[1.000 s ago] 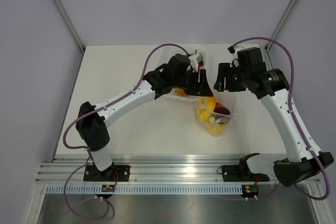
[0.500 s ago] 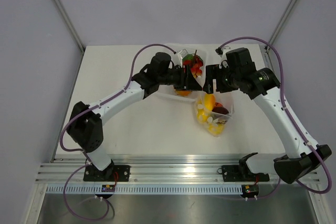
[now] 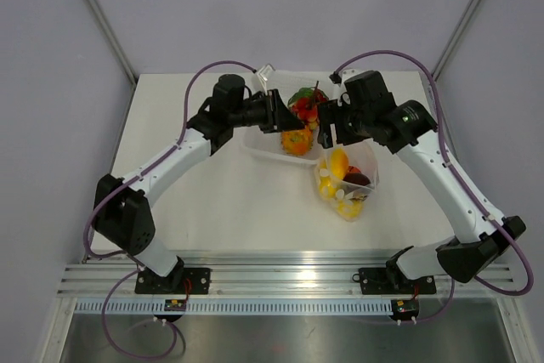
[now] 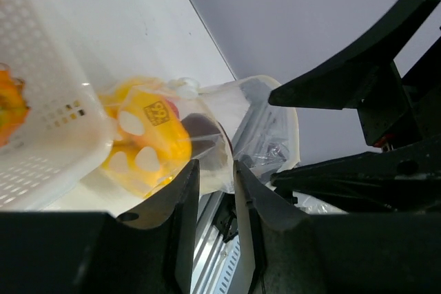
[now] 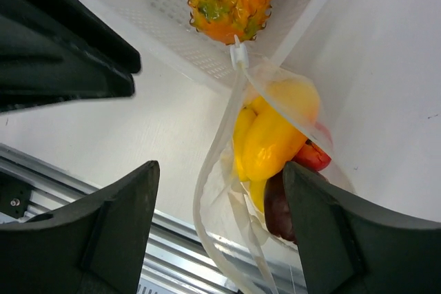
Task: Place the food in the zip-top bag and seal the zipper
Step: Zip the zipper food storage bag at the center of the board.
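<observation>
while reaching inward by tray (image 3: 263, 147) | left hand (image 4: 215, 170) barely parted | right hand (image 5: 219, 170) wide open

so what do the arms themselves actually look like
Both the left arm and right arm have white links with black joints and black bases. A purple cable loops along each. The left end effector and right end effector have two black curved fingers.

A robotics lab test cell: plain grey panels (image 3: 51, 82) and metal struts (image 3: 98, 14) enclose a white table (image 3: 212, 210). Along the table's near edge, an aluminium rail (image 3: 289, 278) carries bolted arm bases (image 3: 174, 281).
</observation>
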Controlling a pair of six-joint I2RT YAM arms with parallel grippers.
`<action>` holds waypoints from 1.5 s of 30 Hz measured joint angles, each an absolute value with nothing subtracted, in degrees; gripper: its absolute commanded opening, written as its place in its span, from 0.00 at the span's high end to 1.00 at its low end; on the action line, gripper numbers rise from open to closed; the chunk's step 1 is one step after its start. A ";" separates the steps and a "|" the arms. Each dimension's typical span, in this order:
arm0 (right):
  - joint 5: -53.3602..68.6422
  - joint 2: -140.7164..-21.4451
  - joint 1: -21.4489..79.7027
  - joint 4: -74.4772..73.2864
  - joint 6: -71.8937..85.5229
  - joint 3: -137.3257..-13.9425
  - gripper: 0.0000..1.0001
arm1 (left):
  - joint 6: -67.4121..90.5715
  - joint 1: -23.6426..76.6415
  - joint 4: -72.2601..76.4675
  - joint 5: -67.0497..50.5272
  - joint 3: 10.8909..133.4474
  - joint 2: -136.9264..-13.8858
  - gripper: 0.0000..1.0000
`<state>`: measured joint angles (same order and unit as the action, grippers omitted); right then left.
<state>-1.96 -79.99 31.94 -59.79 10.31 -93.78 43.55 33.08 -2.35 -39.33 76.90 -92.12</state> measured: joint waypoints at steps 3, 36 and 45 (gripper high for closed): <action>-2.85 -79.99 32.67 -59.90 10.22 -96.12 0.23 | 41.98 28.88 -4.29 -39.24 76.23 -88.95 0.66; -0.03 -79.70 33.01 -55.31 2.26 -89.10 1.00 | 19.64 26.92 -0.99 -49.10 66.13 -83.68 0.20; 8.36 -71.18 33.01 -54.68 0.34 -83.42 1.00 | 14.37 33.39 14.63 -54.98 62.22 -85.03 0.25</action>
